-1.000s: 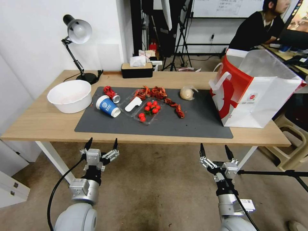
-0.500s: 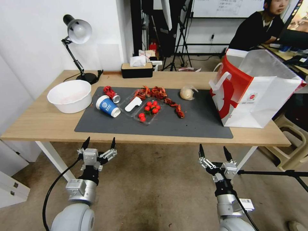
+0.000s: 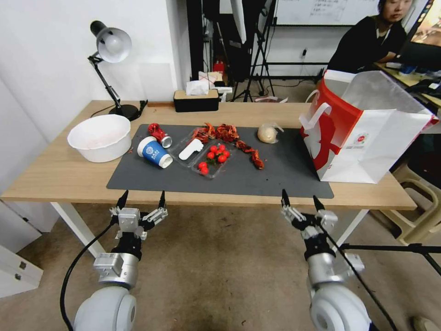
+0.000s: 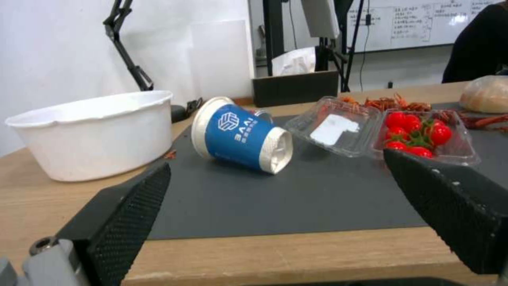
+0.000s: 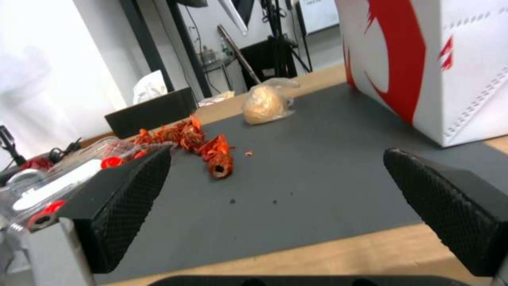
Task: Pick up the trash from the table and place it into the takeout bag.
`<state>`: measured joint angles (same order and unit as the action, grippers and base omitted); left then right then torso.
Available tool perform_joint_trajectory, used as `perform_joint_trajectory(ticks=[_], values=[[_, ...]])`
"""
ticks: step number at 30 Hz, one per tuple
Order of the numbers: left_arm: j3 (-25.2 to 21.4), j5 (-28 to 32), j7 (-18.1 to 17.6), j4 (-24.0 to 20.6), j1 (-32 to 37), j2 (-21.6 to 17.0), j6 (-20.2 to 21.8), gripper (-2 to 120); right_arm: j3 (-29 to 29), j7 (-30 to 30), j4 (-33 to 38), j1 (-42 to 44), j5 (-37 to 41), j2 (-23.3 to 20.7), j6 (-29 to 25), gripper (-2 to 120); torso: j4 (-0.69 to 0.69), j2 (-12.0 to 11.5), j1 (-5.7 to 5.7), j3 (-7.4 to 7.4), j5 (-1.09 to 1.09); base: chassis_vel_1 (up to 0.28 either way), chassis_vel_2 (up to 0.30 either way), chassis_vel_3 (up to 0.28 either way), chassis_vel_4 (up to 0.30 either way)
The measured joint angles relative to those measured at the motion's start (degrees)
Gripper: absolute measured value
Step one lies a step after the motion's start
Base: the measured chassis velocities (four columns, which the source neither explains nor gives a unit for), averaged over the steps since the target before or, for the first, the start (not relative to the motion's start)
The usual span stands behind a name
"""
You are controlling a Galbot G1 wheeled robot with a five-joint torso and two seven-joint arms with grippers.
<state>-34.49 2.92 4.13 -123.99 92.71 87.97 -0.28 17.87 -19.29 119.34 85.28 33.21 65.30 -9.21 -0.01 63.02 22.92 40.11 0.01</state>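
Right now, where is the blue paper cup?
In the head view the blue paper cup lies on its side at the left end of the dark mat, between the white bowl and the clear tomato tray, beside the red can.

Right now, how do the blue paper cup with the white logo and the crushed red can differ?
The blue paper cup with the white logo is larger and keeps its shape; the crushed red can is smaller and dented. The cup lies nearer the robot, the can behind it. Both lie on their sides on the dark grey mat.
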Motion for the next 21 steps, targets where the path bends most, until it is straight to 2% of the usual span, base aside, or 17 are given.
perform_joint_trajectory(ticks=[3, 10, 12, 14, 16, 18, 21], values=[[0.35, -0.01, 0.08, 0.40, -0.27, 0.02, 0.05, 100, -1.66, -2.08, -1.97, -5.36, 4.43, -1.37, 2.06, 100, 0.00, 0.00, 0.00, 0.00, 0.00, 0.000, 0.000, 0.000, 0.000], [0.64, -0.12, 0.20, 0.58, -0.54, 0.30, 0.14, 100, -5.98, -6.01, -7.74, -16.14, 9.54, -3.22, 4.25, 100, 0.01, 0.00, 0.00, 0.00, 0.00, 0.000, 0.000, 0.000, 0.000], [0.56, -0.12, 0.21, 0.58, -0.54, 0.37, 0.15, 100, -8.63, -7.94, -10.96, -22.25, 11.91, -3.87, 4.94, 100, 0.00, -0.01, 0.00, 0.00, -0.01, 0.000, 0.000, 0.000, 0.000], [0.50, -0.12, 0.21, 0.58, -0.54, 0.38, 0.16, 100, -9.33, -8.36, -11.80, -23.86, 12.42, -3.99, 5.06, 100, 0.01, -0.01, 0.00, 0.01, -0.01, 0.000, 0.000, 0.000, 0.000], [0.40, -0.12, 0.21, 0.55, -0.47, 0.41, 0.16, 100, -12.58, -9.92, -15.72, -30.72, 14.57, -4.17, 5.54, 100, 0.02, -0.01, 0.01, 0.01, -0.02, 0.000, 0.000, 0.000, 0.000], [0.39, -0.12, 0.21, 0.53, -0.43, 0.40, 0.16, 100, -13.48, -10.33, -16.89, -32.51, 15.31, -4.16, 5.64, 100, 0.01, -0.01, 0.01, 0.01, -0.01, 0.000, 0.000, 0.000, 0.000], [0.39, -0.12, 0.21, 0.41, -0.29, 0.39, 0.16, 100, -17.53, -12.38, -21.63, -39.81, 18.63, -3.97, 6.55, 100, 0.01, -0.01, 0.00, 0.01, -0.01, 0.000, 0.000, 0.000, 0.000]])
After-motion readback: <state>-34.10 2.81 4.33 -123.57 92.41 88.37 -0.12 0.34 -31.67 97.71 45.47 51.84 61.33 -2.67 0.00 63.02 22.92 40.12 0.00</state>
